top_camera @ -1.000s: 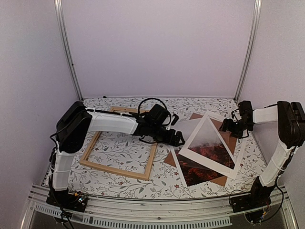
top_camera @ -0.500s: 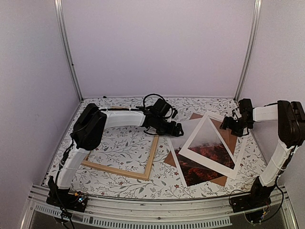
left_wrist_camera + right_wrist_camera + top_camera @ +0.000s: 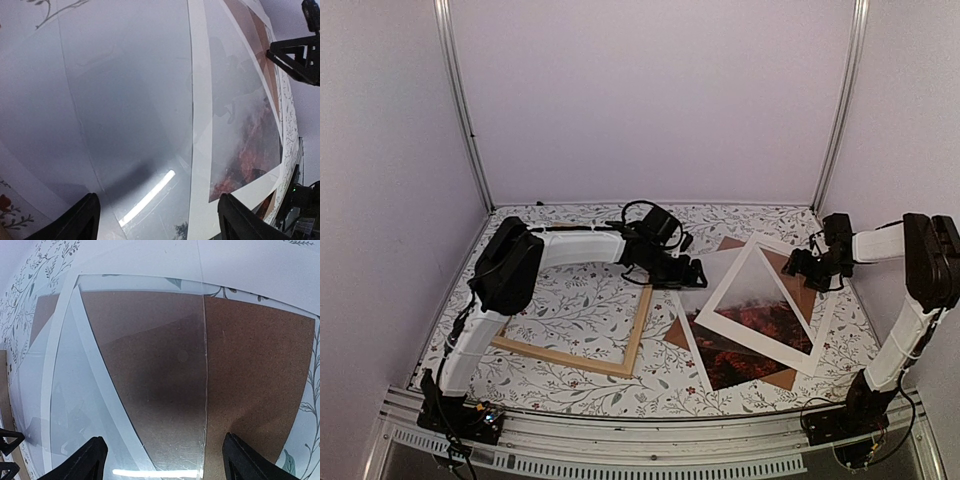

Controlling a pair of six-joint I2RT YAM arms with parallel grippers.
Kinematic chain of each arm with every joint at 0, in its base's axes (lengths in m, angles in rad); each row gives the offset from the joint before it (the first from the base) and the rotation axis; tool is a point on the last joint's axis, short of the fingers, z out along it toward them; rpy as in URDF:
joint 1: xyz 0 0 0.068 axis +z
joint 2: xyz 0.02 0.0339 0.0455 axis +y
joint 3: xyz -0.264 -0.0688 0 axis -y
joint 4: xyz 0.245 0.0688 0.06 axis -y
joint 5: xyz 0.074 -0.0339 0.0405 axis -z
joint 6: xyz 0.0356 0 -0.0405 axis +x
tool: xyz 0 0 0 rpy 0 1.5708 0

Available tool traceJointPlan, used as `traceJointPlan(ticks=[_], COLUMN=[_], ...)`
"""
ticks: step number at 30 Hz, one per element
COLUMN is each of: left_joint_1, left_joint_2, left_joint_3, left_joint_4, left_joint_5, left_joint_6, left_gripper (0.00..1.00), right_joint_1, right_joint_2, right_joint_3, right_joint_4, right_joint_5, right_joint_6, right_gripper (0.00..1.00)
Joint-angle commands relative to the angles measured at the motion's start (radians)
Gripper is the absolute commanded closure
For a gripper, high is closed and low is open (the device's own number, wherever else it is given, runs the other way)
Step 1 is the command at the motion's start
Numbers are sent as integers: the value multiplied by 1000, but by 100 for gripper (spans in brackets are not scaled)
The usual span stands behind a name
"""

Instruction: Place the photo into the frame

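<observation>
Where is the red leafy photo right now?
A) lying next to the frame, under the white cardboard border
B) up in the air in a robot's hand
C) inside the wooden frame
A: the photo lies flat to the right of the frame, partly covered by the white mat. Inside the frame there is only flowery tablecloth.

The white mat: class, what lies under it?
Under the white mat lies the photo, showing through its opening and past its near edge; a brown board sticks out beneath. The mat's border hides the rest.
</observation>
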Motion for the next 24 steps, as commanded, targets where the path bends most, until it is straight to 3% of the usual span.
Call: traceJointPlan(ticks=[1, 14, 24], left_joint_1=[-5, -4, 20], left_joint_2=[19, 29, -49], left_joint_3=[-34, -113, -242], left_joint_4=[-6, 137, 356], left_joint_5=[73, 245, 319], left_joint_6=[-67, -233, -366], left_gripper=[17, 15, 17], right_joint_1=[7, 7, 8], right_joint_2=[-3, -37, -26], right_joint_3=[-68, -102, -131], right_joint_4=[1, 31, 62], right_joint_5=[-78, -99, -115], right_joint_6=[42, 64, 64], right_gripper=[17, 17, 18])
